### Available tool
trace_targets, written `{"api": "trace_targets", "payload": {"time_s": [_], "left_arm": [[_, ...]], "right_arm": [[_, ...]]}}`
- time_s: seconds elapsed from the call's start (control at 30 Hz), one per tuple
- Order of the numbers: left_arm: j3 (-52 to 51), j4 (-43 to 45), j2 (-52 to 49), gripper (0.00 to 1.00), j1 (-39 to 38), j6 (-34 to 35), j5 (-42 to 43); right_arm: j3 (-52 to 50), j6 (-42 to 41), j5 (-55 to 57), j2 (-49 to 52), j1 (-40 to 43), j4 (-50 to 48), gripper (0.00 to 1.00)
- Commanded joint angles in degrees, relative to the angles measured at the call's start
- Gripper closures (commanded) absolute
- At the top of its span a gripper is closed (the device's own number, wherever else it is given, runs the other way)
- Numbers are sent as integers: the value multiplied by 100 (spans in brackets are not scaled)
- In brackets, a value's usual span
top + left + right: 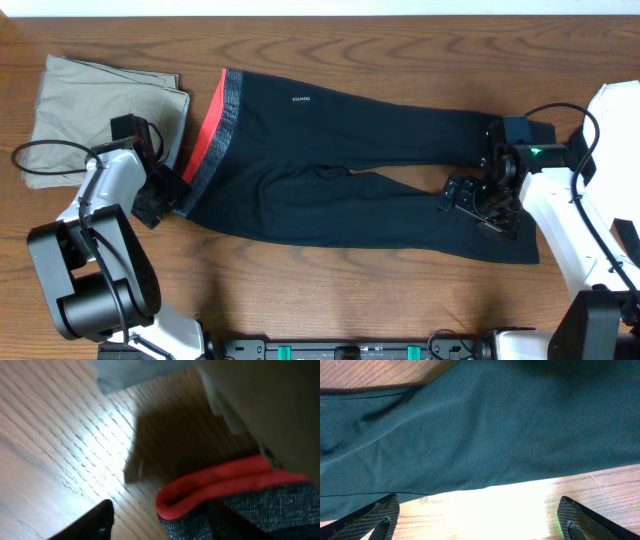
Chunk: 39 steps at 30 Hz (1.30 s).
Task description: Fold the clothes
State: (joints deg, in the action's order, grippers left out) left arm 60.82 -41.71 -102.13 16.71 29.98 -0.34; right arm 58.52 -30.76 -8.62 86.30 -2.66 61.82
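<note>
The black leggings lie spread flat across the table, with the red-and-grey waistband at the left and both legs running to the right. My left gripper is low at the waistband's near corner. In the left wrist view its jaws are open, with the red edge and the grey band lying between the fingers. My right gripper hovers over the leg ends. Its jaws are wide open over bare wood, just short of the leg fabric.
Folded khaki-beige trousers lie at the far left, close beside the waistband, and also show in the left wrist view. A white garment lies at the right edge. The table is brown wood.
</note>
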Motion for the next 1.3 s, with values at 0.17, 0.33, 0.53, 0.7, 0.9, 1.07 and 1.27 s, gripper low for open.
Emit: {"api": "trace_targets", "payload": {"time_s": [0.17, 0.33, 0.53, 0.7, 0.9, 1.07, 1.27], "left_arm": [[-35, 96, -87, 57, 127, -9, -50], [-48, 149, -87, 62, 127, -7, -4], [-160, 236, -90, 57, 122, 35, 190], [-168, 225, -90, 56, 122, 33, 190], [-173, 243, -90, 57, 122, 35, 188], [-175, 269, -101, 57, 122, 35, 188], [-175, 306, -103, 75, 122, 37, 188]], "right_arm": [[-31, -4, -37, -15, -42, -203, 1], [-31, -4, -42, -15, -42, -223, 1], [-31, -4, -42, -15, -42, -223, 1], [-31, -4, -42, -15, -42, -208, 1], [-31, -4, -44, -15, -42, -203, 1], [-31, -2, -39, -15, -42, -221, 1], [-31, -2, -17, -15, -42, -234, 1]]}}
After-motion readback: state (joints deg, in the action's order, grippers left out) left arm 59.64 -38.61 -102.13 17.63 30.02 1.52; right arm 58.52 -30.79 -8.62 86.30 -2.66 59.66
